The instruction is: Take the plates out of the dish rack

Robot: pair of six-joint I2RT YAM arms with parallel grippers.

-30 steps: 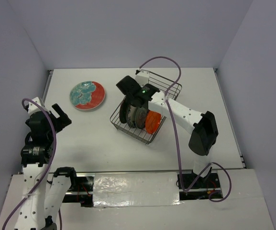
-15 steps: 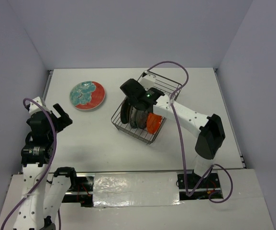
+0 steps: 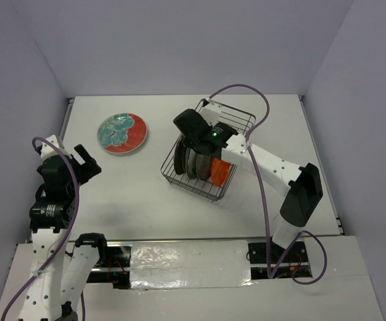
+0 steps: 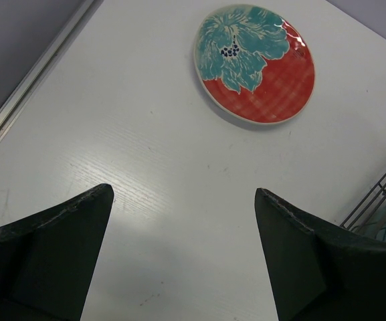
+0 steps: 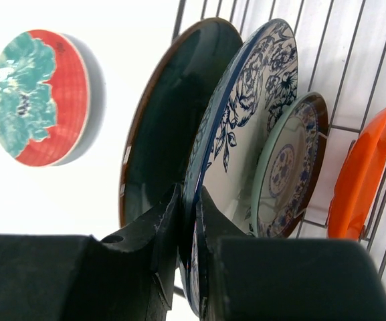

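Observation:
The dark wire dish rack (image 3: 241, 118) stands right of the table's middle. In it stand on edge a dark teal plate (image 5: 172, 114), a blue-and-white patterned plate (image 5: 246, 134), a smaller blue-patterned plate (image 5: 286, 167) and an orange plate (image 5: 363, 180). My right gripper (image 5: 189, 200) is shut on the rim of the blue-and-white plate, one finger on each face; it sits over the rack's left end (image 3: 191, 144). A red-and-teal plate (image 3: 122, 133) lies flat on the table at far left. My left gripper (image 4: 182, 197) is open and empty above the table, near that plate (image 4: 255, 63).
The rack's corner wires (image 4: 380, 194) show at the right edge of the left wrist view. A metal strip (image 3: 65, 120) runs along the table's left edge. Purple cables loop over both arms.
The right arm's elbow has swung to the right and the rack with its plates has shifted a little right. The left arm has not moved.

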